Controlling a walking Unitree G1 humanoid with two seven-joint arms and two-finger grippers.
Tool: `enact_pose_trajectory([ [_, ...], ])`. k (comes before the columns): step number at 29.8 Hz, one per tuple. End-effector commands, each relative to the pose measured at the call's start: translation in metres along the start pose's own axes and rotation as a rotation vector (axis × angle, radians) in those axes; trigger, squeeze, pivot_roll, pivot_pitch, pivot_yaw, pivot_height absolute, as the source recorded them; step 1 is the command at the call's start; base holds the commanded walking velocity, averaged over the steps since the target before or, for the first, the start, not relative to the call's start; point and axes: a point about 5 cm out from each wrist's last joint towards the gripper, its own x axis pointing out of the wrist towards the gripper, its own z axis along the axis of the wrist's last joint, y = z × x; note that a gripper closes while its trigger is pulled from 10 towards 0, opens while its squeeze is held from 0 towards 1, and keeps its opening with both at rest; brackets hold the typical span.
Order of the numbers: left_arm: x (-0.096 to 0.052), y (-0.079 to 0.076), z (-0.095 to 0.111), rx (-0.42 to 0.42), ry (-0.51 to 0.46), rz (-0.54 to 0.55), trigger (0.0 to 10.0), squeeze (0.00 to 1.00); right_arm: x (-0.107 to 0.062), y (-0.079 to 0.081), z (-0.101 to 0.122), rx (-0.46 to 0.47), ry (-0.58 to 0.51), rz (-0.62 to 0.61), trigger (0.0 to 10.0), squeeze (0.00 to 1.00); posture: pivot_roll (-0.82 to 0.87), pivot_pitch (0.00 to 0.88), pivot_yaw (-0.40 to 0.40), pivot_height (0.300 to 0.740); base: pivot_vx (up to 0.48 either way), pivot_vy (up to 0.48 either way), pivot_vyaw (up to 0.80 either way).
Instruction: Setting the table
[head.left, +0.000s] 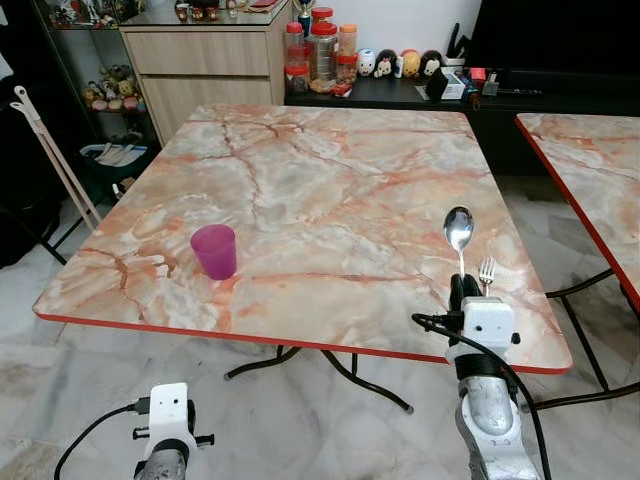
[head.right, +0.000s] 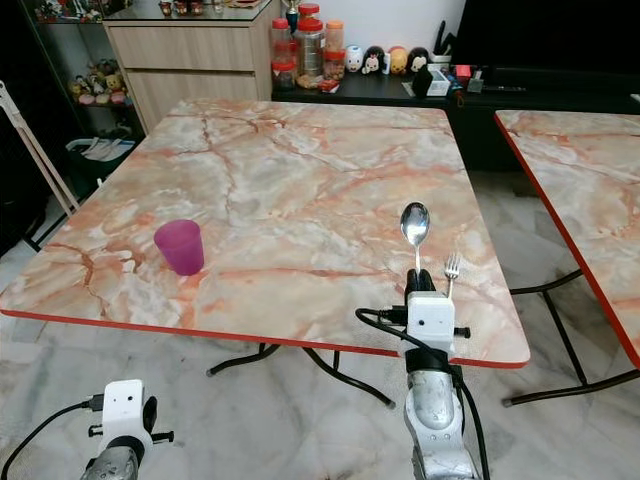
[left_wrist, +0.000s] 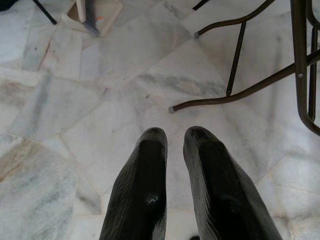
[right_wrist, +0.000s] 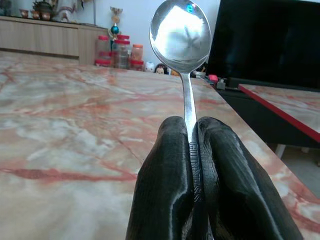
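On the marble table (head.left: 330, 170), a purple cup (head.left: 214, 250) stands near the front edge, while the right gripper (head.left: 463, 288) over the front right corner pinches a spoon (head.left: 458, 232), bowl forward for laying down; the left gripper (left_wrist: 172, 145) hangs below, fingers nearly together, holding nothing.
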Motion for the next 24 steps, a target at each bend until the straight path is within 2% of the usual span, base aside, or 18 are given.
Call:
enact_pose_trajectory([
  [1,-0.001,0.003,0.002,-0.018,-0.028,0.022,10.0,0.0,0.001,0.0,0.004,0.001,-0.01,-0.011,10.0,0.0,-0.03,0.0,0.02,0.74,0.0,0.0,0.0],
  [8,-0.007,0.006,-0.01,0.004,0.021,0.022,10.0,0.0,0.004,0.004,0.007,0.016,-0.006,-0.01,10.0,0.0,-0.04,0.0,0.024,0.74,0.0,0.0,0.0],
  [24,-0.009,0.006,-0.018,0.008,0.07,0.027,10.0,0.0,0.009,0.005,0.01,0.032,0.007,-0.011,10.0,0.0,-0.05,0.0,0.022,0.74,0.0,-0.319,0.0],
])
